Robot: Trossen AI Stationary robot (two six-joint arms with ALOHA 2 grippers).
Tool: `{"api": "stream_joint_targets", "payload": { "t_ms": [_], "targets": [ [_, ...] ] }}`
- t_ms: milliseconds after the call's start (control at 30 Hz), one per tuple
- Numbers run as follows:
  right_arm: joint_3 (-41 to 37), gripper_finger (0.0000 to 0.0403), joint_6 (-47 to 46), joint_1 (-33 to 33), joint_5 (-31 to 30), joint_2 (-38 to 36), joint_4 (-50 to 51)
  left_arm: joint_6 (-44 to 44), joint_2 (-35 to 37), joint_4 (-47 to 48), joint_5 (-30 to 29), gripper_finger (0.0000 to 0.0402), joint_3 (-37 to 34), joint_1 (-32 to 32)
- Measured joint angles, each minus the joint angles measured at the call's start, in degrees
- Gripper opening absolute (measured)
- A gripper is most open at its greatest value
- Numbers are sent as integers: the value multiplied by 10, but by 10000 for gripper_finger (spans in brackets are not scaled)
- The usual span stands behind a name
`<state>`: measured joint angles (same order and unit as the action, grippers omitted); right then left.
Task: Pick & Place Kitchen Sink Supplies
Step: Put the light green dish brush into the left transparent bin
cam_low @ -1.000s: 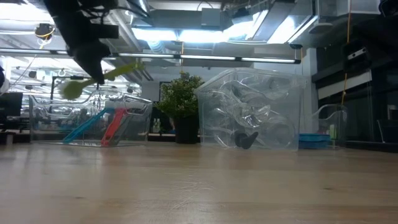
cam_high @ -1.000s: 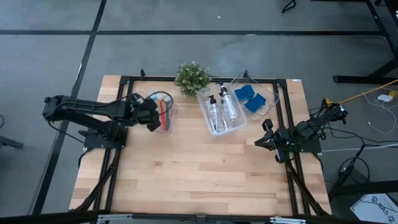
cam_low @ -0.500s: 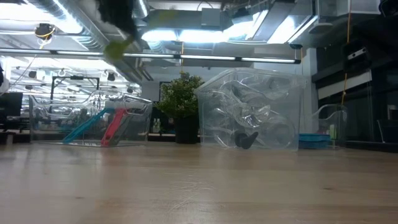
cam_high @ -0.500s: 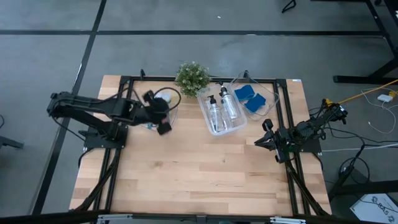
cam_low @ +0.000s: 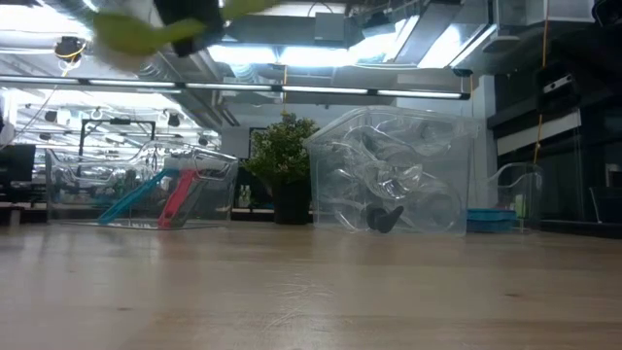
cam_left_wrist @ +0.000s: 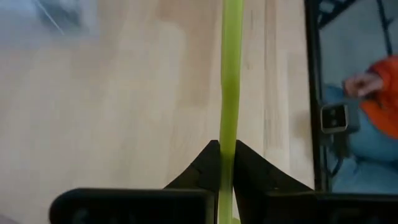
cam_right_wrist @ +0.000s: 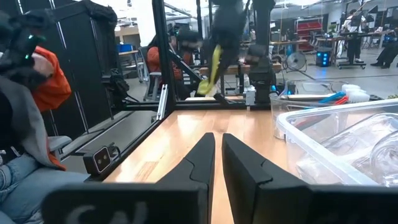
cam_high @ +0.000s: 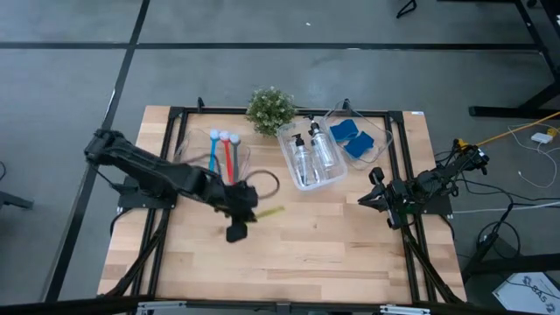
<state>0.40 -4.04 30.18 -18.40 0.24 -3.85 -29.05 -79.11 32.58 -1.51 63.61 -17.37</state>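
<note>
My left gripper (cam_high: pixel 241 216) hangs over the table's middle, shut on a yellow-green dish brush (cam_high: pixel 272 212), which is blurred high up in the low view (cam_low: pixel 131 33) and seen far off in the right wrist view (cam_right_wrist: pixel 212 67). A blue and a red brush (cam_high: pixel 220 154) lie slanted in the left clear bin. Two clear pump bottles (cam_high: pixel 311 150) lie in the middle bin. Blue sponges (cam_high: pixel 351 137) sit in the right bin. My right gripper (cam_high: pixel 371 199) waits at the table's right edge, shut. My left gripper pinches the yellow-green brush's thin handle (cam_left_wrist: pixel 228 144) between its two fingers. The handle runs straight out past the fingertips, along them. The brush is lifted clear of the table, and its free end (cam_high: pixel 278 210) points toward the table's right.
A small green potted plant (cam_high: pixel 269 109) stands at the far edge between the bins. Bare wood (cam_high: pixel 306 254) spreads over the near half of the table. A person in orange (cam_right_wrist: pixel 37 81) sits beyond the table's near edge.
My left gripper has risen from over the left bin and swung toward the near edge and the right, out over the table's middle, turning as it went. The yellow-green brush has come with it, lifted out of the bin. The blue and red brushes have stayed.
</note>
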Motion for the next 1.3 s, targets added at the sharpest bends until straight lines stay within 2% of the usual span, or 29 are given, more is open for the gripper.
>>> {"api": "stream_joint_targets", "payload": {
  "t_ms": [167, 300, 500, 700, 800, 867, 1067, 1300],
  "targets": [
    [0, 32, 0, 0, 0, 0, 0, -31, -77, 31, 5, 20, 0, -18],
    [0, 32, 0, 0, 0, 0, 0, 10, -130, 66, -16, 20, 0, -27],
    [0, 32, 0, 0, 0, 0, 0, 191, -165, 83, -20, 20, 0, -46],
    [0, 32, 0, 0, 0, 0, 0, 389, -165, 81, -62, 20, 0, -71],
    [0, 32, 0, 0, 0, 0, 0, 501, -165, 79, -66, 20, 0, -92],
    [0, 32, 0, 0, 0, 0, 0, 543, -165, 67, -69, 20, 0, -101],
    [0, 32, 0, 0, 0, 0, 0, 550, -173, 54, -80, 20, 0, -119],
    [0, 32, 0, 0, 0, 0, 0, 506, -222, 56, -73, 20, 0, -136]
  ]
}}
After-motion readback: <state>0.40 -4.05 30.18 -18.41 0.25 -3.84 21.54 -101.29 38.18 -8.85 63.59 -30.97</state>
